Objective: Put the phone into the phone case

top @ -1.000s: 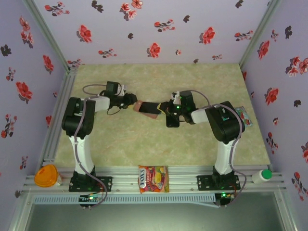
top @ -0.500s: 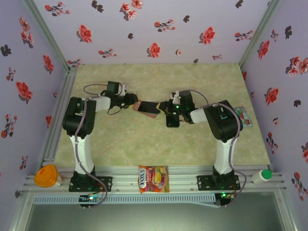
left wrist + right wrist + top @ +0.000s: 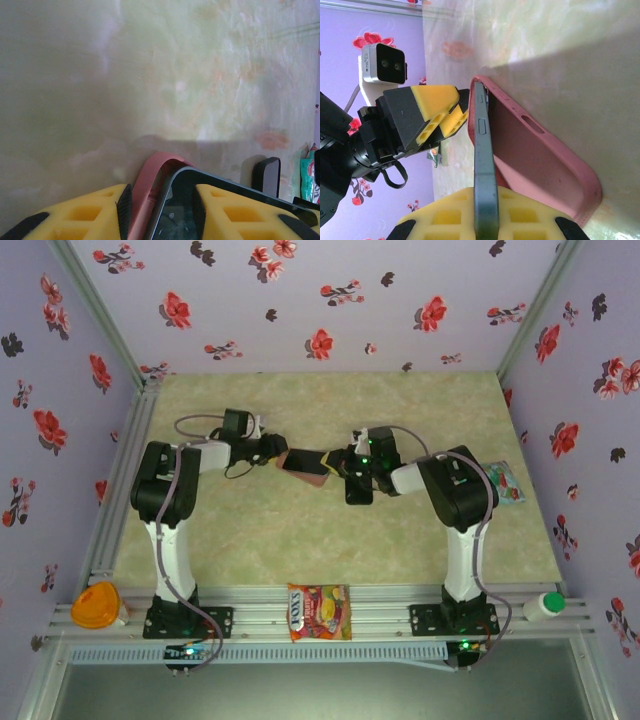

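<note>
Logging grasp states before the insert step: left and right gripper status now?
Left gripper: part open at the end of the phone case.
Right gripper: closed on the phone, held edge-on.

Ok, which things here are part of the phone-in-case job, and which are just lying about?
In the job:
phone
pink phone case
left gripper, part open at the case
right gripper, holding the phone

Lying about:
sweets bag
orange container
white bottle
colourful packet
</note>
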`<action>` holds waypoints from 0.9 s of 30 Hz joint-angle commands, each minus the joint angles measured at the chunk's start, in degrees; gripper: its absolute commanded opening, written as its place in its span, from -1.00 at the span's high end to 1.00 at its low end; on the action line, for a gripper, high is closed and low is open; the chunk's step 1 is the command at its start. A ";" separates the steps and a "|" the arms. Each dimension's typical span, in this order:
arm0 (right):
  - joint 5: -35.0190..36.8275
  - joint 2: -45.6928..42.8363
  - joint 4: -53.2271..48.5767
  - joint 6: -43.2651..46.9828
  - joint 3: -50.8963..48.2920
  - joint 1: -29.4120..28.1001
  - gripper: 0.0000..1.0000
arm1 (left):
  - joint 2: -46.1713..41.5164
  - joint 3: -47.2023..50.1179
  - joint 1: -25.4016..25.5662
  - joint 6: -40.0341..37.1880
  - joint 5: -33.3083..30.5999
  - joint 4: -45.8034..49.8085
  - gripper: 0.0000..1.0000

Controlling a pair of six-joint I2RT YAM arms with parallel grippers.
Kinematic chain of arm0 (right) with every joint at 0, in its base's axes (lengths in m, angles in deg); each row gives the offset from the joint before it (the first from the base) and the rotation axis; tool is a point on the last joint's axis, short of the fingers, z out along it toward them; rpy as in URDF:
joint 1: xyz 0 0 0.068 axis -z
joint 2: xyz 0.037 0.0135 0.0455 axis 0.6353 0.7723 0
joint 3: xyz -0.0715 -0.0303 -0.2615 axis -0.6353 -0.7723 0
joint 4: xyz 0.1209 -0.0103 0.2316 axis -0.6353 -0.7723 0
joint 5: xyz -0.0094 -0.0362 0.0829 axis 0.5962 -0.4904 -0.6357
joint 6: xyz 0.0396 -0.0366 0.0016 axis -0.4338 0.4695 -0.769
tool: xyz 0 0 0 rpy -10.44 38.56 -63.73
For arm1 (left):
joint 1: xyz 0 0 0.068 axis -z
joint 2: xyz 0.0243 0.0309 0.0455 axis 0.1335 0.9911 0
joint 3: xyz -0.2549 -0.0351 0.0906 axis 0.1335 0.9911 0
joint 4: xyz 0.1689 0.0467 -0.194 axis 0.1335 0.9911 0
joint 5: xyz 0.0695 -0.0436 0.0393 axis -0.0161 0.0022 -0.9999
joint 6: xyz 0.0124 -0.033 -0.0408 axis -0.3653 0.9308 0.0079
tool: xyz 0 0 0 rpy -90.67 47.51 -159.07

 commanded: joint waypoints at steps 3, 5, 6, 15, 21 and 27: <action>0.21 2.05 2.20 -1.50 1.53 -0.58 1.00 | 1.19 2.11 2.37 1.59 1.90 -2.33 0.19; 0.38 2.23 2.54 -1.82 1.53 -0.58 1.00 | 0.89 2.75 2.47 1.98 1.90 -2.98 0.19; 0.47 2.32 2.55 -1.88 1.45 -0.68 1.00 | 0.69 3.14 2.51 2.20 1.85 -3.25 0.19; 0.69 2.96 2.88 -2.26 1.53 -0.92 1.00 | -1.56 6.66 2.90 3.31 1.83 -4.66 0.19; 0.62 3.19 3.16 -2.38 1.44 -0.93 1.00 | -2.97 10.34 2.97 4.16 1.92 -6.26 0.19; 0.55 3.28 3.60 -2.77 1.36 -1.02 1.00 | -4.71 12.65 3.30 4.76 1.99 -6.98 0.19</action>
